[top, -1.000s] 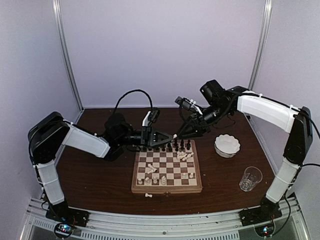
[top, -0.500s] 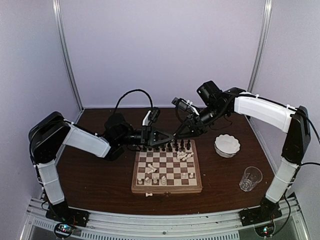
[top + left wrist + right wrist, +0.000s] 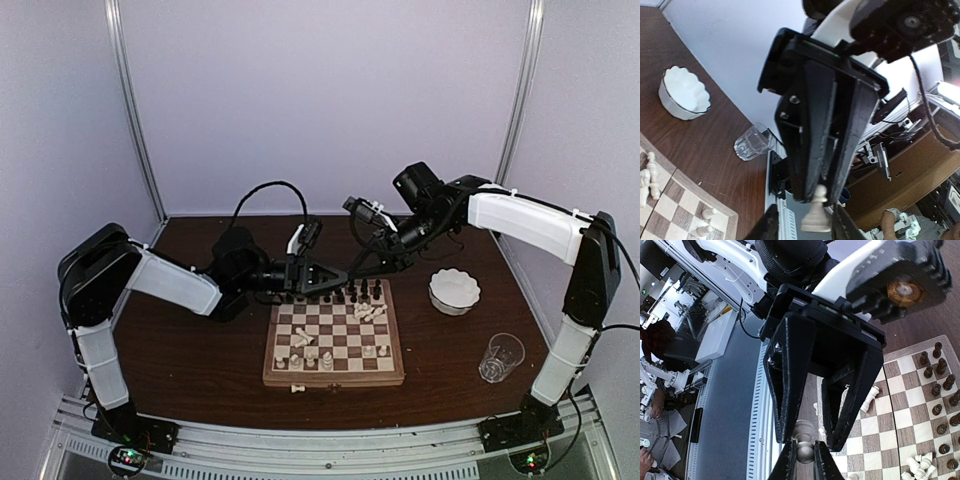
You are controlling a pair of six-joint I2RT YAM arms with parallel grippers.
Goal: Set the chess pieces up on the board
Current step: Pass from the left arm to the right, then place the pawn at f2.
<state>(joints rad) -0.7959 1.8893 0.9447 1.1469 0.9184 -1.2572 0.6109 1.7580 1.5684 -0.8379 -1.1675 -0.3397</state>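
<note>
The two grippers meet tip to tip above the far edge of the board (image 3: 335,379). My right gripper (image 3: 805,460) is shut on the round head of a white pawn (image 3: 805,434). Around the pawn's (image 3: 816,217) base stands my left gripper (image 3: 805,222), open, its fingers well apart on either side. In the top view the left gripper (image 3: 343,273) and the right gripper (image 3: 354,269) hide the pawn. Dark chess pieces (image 3: 335,295) line the board's far rows. White ones (image 3: 368,312) lie heaped at the far right, and others (image 3: 310,355) stand near the front.
A white scalloped bowl (image 3: 454,290) sits right of the board, with a clear glass (image 3: 501,356) nearer the right arm's base. One white piece (image 3: 297,389) lies on the table just in front of the board. Both arms stretch high over the table's far half.
The right gripper has closed on the pawn's head and the left gripper's jaws have spread away from the pawn. The right arm has shifted slightly left.
</note>
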